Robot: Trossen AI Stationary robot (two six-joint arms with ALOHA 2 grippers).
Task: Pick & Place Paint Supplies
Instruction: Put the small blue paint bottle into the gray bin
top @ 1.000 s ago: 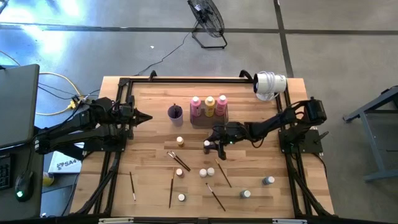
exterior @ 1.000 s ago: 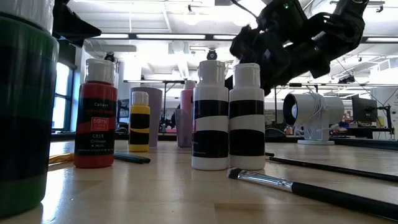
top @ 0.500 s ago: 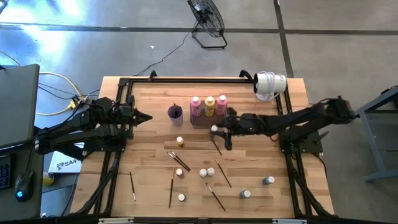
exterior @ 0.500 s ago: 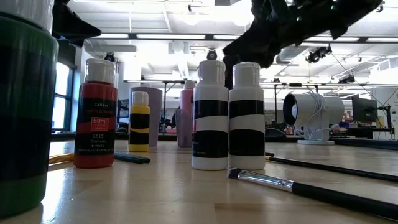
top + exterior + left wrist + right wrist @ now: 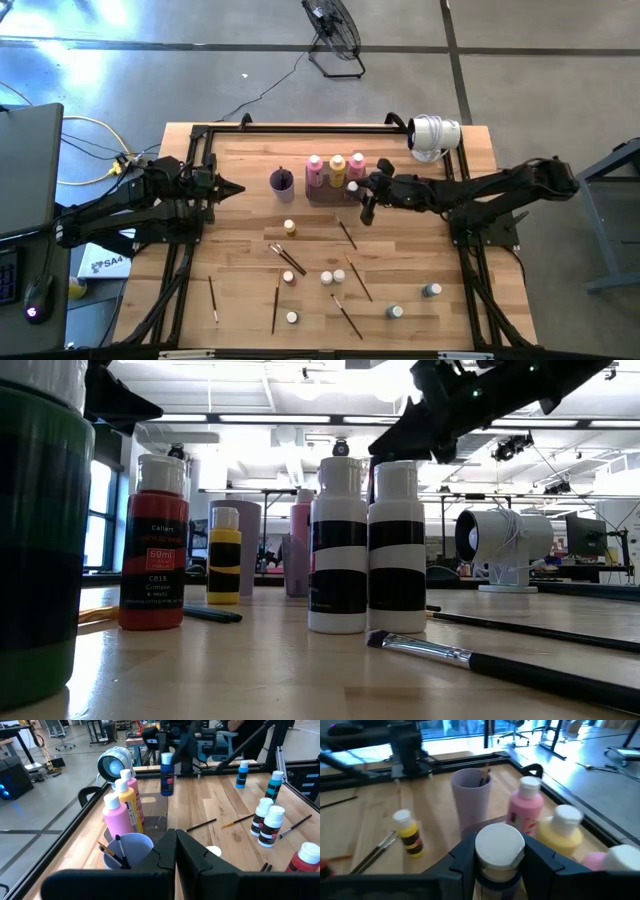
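- Grey polished concrete floor [image 5: 150, 60] surrounds the wooden counter [image 5: 250, 210], crossed by dark seam lines.
- A black floor fan [image 5: 335, 30] stands beyond the counter's far edge, its cable trailing across the floor.
- Long ceiling light strips [image 5: 250, 418] glow overhead; office chairs [image 5: 62, 732] stand far off.

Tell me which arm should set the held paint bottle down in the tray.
The right. Its gripper has its jaws clamped on the white-capped blue paint bottle, right beside the dark grey rectangular tray. The left gripper sits shut and empty near the table's left edge.
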